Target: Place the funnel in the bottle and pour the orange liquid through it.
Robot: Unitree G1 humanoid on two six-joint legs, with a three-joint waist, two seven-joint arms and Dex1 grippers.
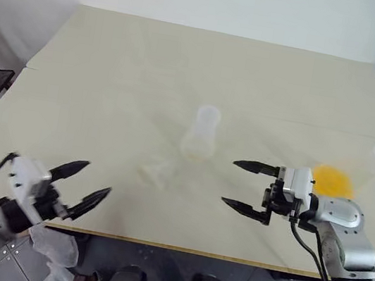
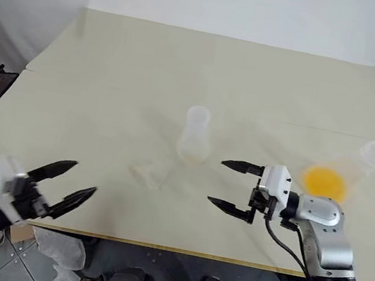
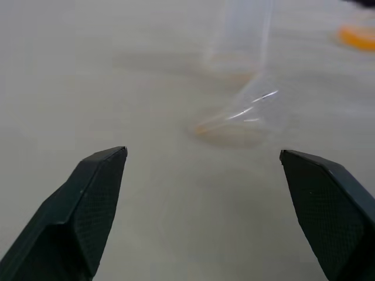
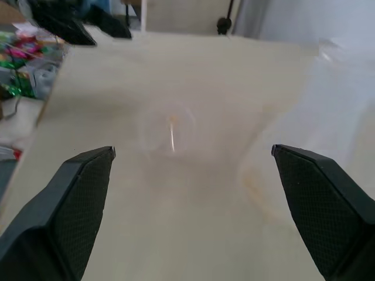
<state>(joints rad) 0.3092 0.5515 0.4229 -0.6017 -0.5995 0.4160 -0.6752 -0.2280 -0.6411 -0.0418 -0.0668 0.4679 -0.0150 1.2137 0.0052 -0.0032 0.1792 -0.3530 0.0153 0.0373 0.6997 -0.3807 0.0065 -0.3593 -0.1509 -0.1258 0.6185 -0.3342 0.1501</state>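
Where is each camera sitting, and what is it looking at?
Left eye view: on the head, looking down at the beige table; both arms show, left gripper and right gripper open.
Right eye view: beside it, same scene; small clear bottle, orange liquid in a clear flask.
Left wrist view: between its black fingers, facing the clear plastic funnel.
Right wrist view: facing the funnel too.
Both wrist views share the funnel.

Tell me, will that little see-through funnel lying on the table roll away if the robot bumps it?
Probably. The funnel lies on its side with a round rim, so a nudge would likely roll it in a curve. It looks thin and light, so it might skid on the smooth table and slip between fingers.
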